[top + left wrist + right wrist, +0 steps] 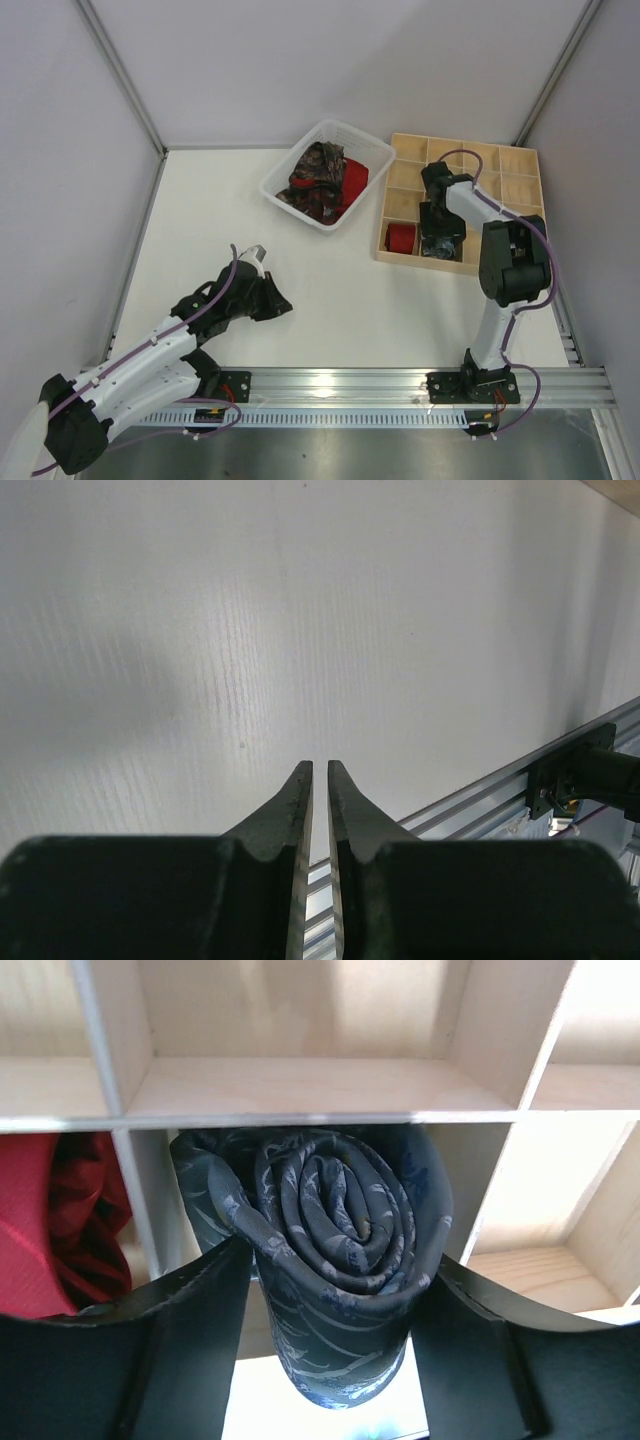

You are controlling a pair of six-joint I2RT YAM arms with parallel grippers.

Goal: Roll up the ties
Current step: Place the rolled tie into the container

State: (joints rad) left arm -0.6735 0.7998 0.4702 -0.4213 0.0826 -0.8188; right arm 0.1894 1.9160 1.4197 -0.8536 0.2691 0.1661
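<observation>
Aluminium rail [340, 385], near edge of table [220, 210]: carries both arm bases.

Left gripper [274, 302], about 8 o'clock on the table in the top view. Fingers [296, 810] drawn almost together, a thin slit between them, nothing held, above bare tabletop.

Right gripper [335, 1260], about 2 o'clock, reaching into the wooden grid tray [515, 165]. Fingers opening around the grey patterned roll [340, 1230], one pad on each flank. The spiral end faces the wrist camera, so the roll's axis runs along the fingers and the opening goes across its width. It sits at the near-row compartment just right of the one holding the red roll [401, 237]. Whether it rests on the compartment floor cannot be told.

White plastic basket [365, 135], about 12 o'clock, touching the tray's left side. Holds the loose ties [322, 182], dark paisley and red, heaped with no clear long axis.

Judgement: placing step for the grey roll, release under way. The heap lies at roughly 1 o'clock from the left gripper and 10 o'clock from the right; neither is clearly nearer, but only the left is free.
</observation>
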